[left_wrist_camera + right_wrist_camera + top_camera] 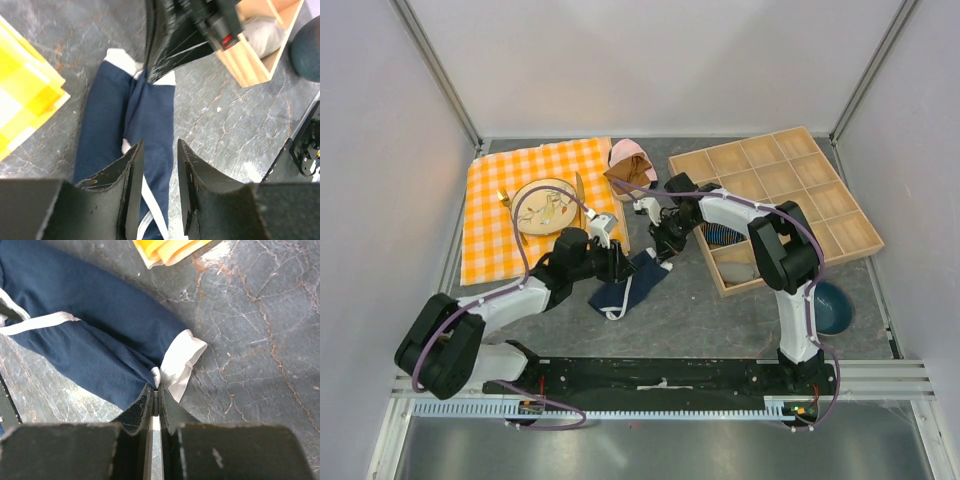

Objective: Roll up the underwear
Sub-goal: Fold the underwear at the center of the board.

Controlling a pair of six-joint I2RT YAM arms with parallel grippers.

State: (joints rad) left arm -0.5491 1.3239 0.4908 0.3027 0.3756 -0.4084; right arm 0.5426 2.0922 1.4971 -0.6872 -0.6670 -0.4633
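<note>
Nearest the arm bases, a black mounting rail (660,375) is seen across the front edge. Beyond it a broad strip of bare grey table (720,320) is left open. That strip is bounded on the right by a blue bowl (835,305).

The underwear (638,275) is laid flat on the table near its middle. Its long axis is set diagonally, from near-left to far-right. A loop of white trim is shown at the near-left end, and the white band is pointed far-right.

The left gripper (157,147) is held over the near-left half, its jaws parted, with navy cloth and trim visible through the gap. The right gripper (155,387) is closed on the far-right end, and the white band is pinched between its fingers.

Room on the far-left side is limited by the near corner of an orange checked cloth (495,220), found just beside the underwear, with a plate (525,195) set on it. On the right, a narrow strip of bare table is left before the near-left corner of a divided wooden tray (845,225). Farther back, pink and brown garments (630,165) are heaped between the cloth and the tray.
</note>
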